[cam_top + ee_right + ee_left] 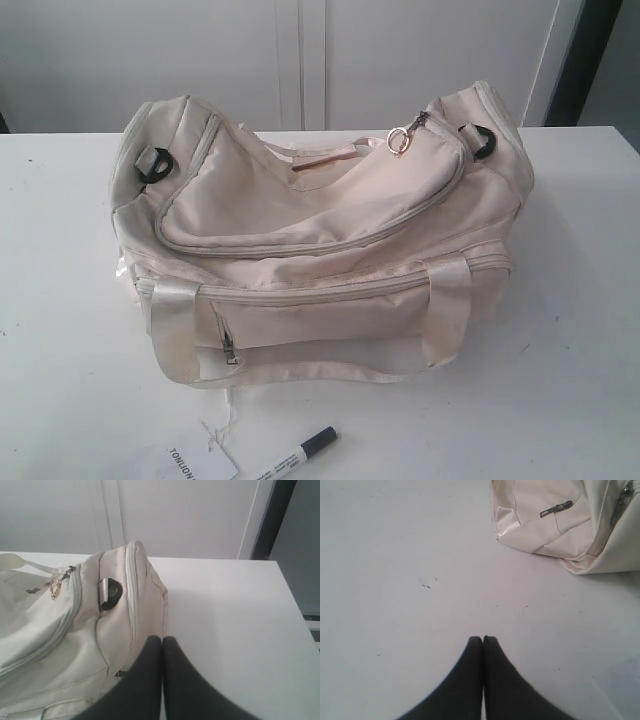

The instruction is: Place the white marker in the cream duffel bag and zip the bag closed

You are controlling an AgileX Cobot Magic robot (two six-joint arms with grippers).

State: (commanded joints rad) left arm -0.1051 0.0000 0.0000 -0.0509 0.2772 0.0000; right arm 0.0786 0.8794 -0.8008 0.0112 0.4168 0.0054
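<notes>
Marker (pixel 298 455) lies before duffel bag (pixel 320 230), apart from left pincer (pixel 482 639) and right pincer (pixel 162 639); both closed tight, empty.

bare test room: white table (pixel 570 360), white panelled wall (pixel 180 60).

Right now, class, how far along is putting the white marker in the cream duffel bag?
Done: nothing yet. The white marker lies on the table outside the cream duffel bag, whose top zipper looks shut. In hand: nothing; the left gripper and right gripper are shut and empty. Left: unzipping, picking up, loading, zipping closed.
</notes>
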